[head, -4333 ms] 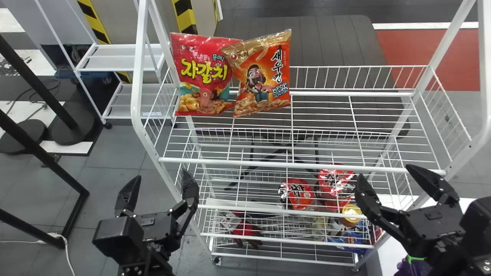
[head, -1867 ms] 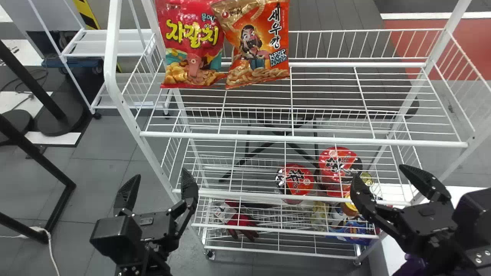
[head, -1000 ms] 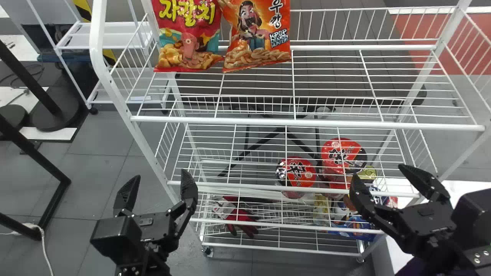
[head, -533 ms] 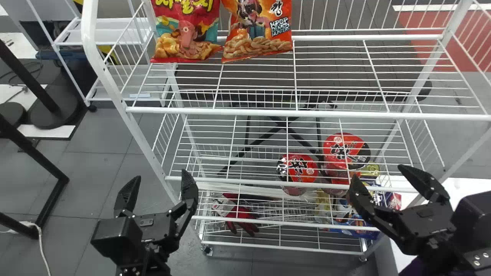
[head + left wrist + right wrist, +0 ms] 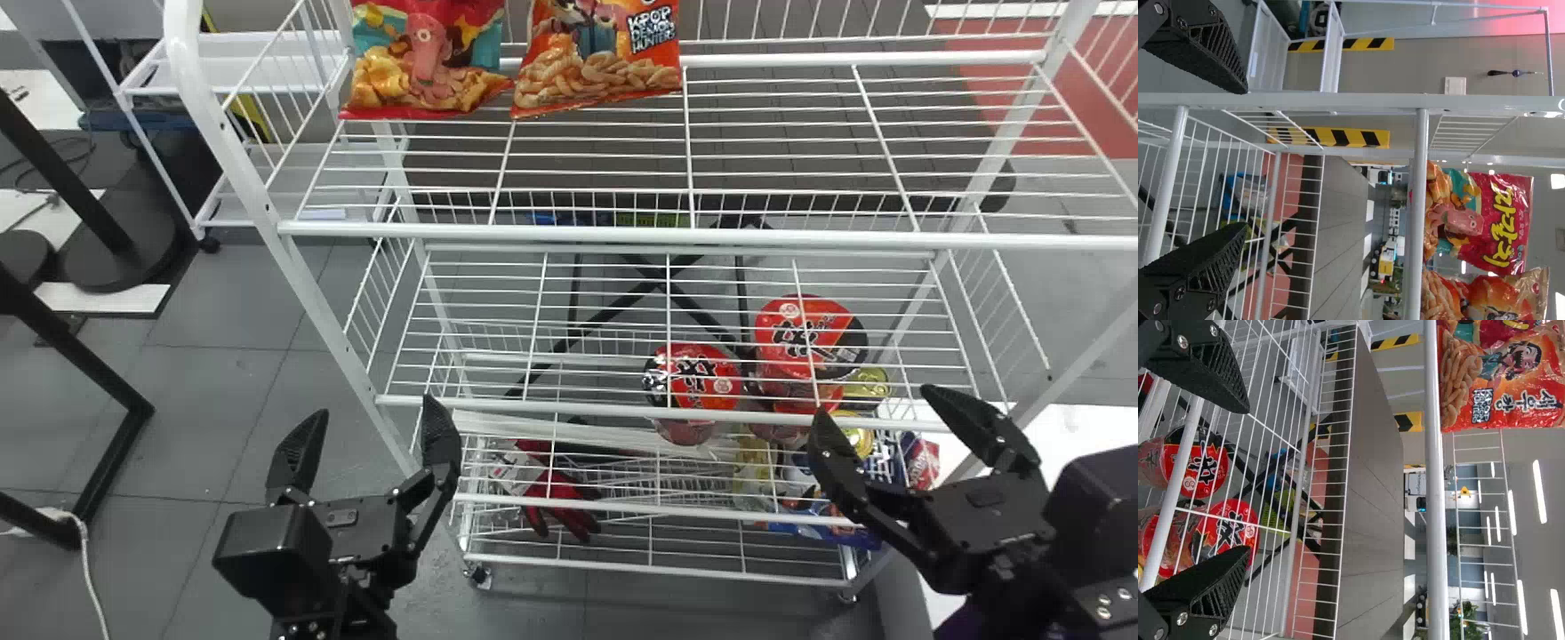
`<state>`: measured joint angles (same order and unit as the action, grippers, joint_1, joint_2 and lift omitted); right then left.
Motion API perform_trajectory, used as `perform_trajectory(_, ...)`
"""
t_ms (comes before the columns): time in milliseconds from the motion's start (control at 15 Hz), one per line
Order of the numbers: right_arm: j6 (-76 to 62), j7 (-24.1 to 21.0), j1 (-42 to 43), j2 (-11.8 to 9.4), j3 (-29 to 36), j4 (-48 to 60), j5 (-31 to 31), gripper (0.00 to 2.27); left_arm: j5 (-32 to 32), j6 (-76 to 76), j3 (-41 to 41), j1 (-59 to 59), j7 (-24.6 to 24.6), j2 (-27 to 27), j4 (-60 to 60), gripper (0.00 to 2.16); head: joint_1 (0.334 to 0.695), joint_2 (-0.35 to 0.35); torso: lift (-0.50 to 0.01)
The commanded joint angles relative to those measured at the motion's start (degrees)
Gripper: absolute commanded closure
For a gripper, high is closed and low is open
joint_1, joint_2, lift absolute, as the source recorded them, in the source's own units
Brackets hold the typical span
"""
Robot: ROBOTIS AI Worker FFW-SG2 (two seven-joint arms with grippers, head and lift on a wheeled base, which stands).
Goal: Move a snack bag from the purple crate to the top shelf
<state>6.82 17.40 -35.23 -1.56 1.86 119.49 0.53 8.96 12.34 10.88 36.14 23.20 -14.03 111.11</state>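
In the head view, my left gripper (image 5: 373, 409) stands open at the rack's lower left, and my right gripper (image 5: 878, 402) is open at its lower right. Nothing lies between either pair of fingers. A red snack bag (image 5: 427, 62) and an orange snack bag (image 5: 596, 58) stand side by side at the left of the white wire top shelf (image 5: 622, 235), their upper parts cut off. Something purple (image 5: 965, 625) peeks out under the right arm; I cannot tell if it is the crate. The wrist views show the open left gripper (image 5: 1245, 159) and right gripper (image 5: 1248, 480) before the rack.
Red noodle cups (image 5: 693, 382) stand on a lower shelf. Red gloves (image 5: 560, 502) and several packages sit on the bottom one. A white surface (image 5: 1071, 422) lies right of the rack, and a black metal frame (image 5: 111, 387) stands at the left.
The rack has grown larger and its top shelf and bags have moved up in the head view. My right gripper and my left gripper have both moved down. Both remain open.
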Motion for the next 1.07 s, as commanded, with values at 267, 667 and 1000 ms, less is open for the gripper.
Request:
perform_trajectory(267, 0.0, 0.0, 0.34, -0.55, -0.28, -0.67, 0.0, 0.07, -0.44, 0.0, 0.02, 0.25, 0.09, 0.14, 0.08, 0.1, 0.695, 0.088, -0.247)
perform_trajectory(667, 0.0, 0.0, 0.51, -0.72, -0.28, -0.93, -0.09, 0.07, -0.44, 0.0, 0.11, 0.25, 0.09, 0.14, 0.08, 0.1, 0.695, 0.088, -0.271)
perform_trajectory(1000, -0.35, 0.09, 0.51, -0.72, -0.46, -1.19, -0.35, 0.07, -0.44, 0.0, 0.11, 0.25, 0.18, 0.14, -0.01, 0.11, 0.695, 0.089, -0.292)
